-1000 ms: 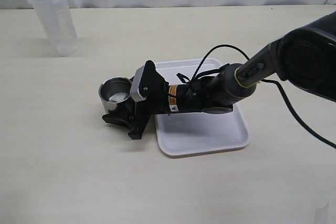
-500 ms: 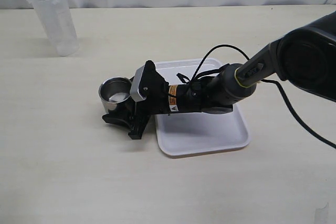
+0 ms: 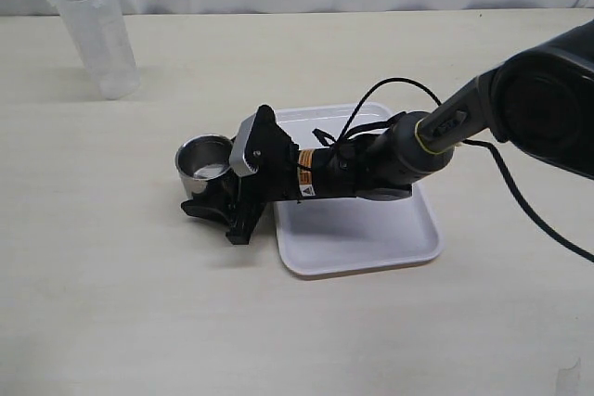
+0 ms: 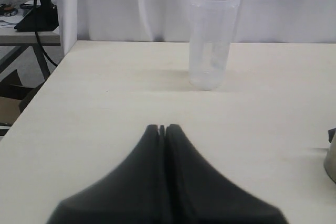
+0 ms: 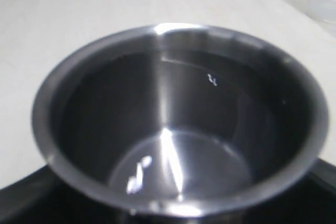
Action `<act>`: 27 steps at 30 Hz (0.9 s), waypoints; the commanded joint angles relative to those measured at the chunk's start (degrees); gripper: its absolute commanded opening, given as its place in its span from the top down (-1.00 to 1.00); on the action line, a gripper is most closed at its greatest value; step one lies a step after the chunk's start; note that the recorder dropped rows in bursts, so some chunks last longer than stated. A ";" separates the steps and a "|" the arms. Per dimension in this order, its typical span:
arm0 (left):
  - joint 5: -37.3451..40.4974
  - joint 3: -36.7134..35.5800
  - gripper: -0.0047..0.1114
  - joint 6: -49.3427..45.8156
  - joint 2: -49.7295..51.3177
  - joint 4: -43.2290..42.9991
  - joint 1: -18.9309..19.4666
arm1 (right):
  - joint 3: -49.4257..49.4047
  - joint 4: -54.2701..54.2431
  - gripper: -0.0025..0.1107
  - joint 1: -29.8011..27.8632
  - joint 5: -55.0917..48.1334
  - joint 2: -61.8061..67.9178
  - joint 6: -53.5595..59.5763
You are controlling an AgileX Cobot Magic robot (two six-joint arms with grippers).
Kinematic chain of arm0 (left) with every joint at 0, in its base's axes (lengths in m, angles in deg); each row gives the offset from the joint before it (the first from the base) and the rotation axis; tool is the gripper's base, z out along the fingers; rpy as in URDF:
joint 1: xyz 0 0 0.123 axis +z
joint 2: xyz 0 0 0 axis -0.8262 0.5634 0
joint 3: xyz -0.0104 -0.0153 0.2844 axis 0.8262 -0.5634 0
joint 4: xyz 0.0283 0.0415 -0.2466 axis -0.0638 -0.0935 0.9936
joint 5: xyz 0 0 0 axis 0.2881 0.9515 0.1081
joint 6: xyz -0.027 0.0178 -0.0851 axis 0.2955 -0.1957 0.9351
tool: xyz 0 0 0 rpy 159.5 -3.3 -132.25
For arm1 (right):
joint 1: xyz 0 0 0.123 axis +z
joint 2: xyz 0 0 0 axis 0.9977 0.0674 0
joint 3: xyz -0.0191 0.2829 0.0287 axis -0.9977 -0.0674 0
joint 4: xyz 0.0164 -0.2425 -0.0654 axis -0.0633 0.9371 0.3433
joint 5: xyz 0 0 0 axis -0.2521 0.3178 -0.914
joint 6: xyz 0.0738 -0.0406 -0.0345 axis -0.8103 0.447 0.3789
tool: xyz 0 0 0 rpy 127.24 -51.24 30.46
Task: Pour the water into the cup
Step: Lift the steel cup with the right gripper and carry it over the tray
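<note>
Plainly upright shiny cup (image 3: 205, 167), perhaps shallow water (image 5: 178, 165)

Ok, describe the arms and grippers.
Right arm: black, tubular, with a yellow-green ring, an orange-and-yellow warning label, a silver block near the wrist and loose black cables. Right gripper: black. Left gripper: two black tapering fingers.

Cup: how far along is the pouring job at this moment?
Not yet begun, it seems: water still lies in the cup, and the beaker stands upright on the table, apart. In hand: the right gripper seems to hold the cup beside the tray; the left gripper is shut, empty. Still to do: perhaps pouring the water into the beaker.
</note>
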 commanded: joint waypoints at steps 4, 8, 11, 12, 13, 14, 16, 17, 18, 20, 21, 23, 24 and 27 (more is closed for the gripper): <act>-0.33 -0.17 0.92 0.36 -0.16 0.30 -0.01 | 0.33 -0.02 0.88 -0.07 0.57 -5.98 -0.44; -0.16 -0.17 0.92 0.36 -0.16 0.30 -0.01 | 0.21 -0.02 0.88 -0.07 2.95 -8.93 -1.11; -0.16 -0.17 0.92 0.36 -0.16 0.30 -0.01 | -0.02 0.08 0.88 -0.61 3.09 -10.59 -1.95; -0.16 -0.17 0.92 0.36 -0.16 0.30 -0.01 | -0.02 0.08 0.88 -0.74 3.19 -10.95 -2.60; -0.16 -0.17 0.92 0.36 -0.16 0.30 -0.01 | -0.02 0.82 0.88 -1.41 3.19 -11.54 -3.30; -0.16 -0.17 0.92 0.36 -0.16 0.30 -0.01 | -0.02 1.65 0.88 -2.00 3.19 -11.95 -4.04; -0.16 -0.17 0.92 0.36 -0.16 0.30 -0.01 | -0.02 3.69 0.88 -3.44 3.33 -12.85 -6.05; -0.16 -0.17 0.92 0.36 -0.16 0.30 -0.01 | -0.02 4.95 0.88 -4.21 3.44 -13.21 -6.98; -0.16 -0.17 0.92 0.36 -0.16 0.30 -0.01 | -0.02 5.20 0.88 -4.74 3.44 -13.32 -7.65; -0.16 -0.17 0.92 0.36 -0.16 0.30 -0.01 | -0.05 5.53 0.88 -5.77 3.55 -13.32 -8.36; -0.16 -0.17 0.92 0.36 -0.16 0.30 -0.01 | -0.05 5.84 0.88 -6.09 3.68 -13.32 -8.36; -0.16 -0.17 0.92 0.36 -0.16 0.30 -0.01 | -0.59 5.62 0.88 -6.72 3.68 -13.45 -8.36; -0.16 -0.17 0.92 0.36 -0.16 0.30 -0.01 | -0.90 5.62 0.88 -7.31 3.93 -13.45 -8.36; -0.16 -0.17 0.92 0.36 -0.16 0.30 -0.01 | -2.52 5.62 0.88 -8.72 4.48 -13.81 -7.43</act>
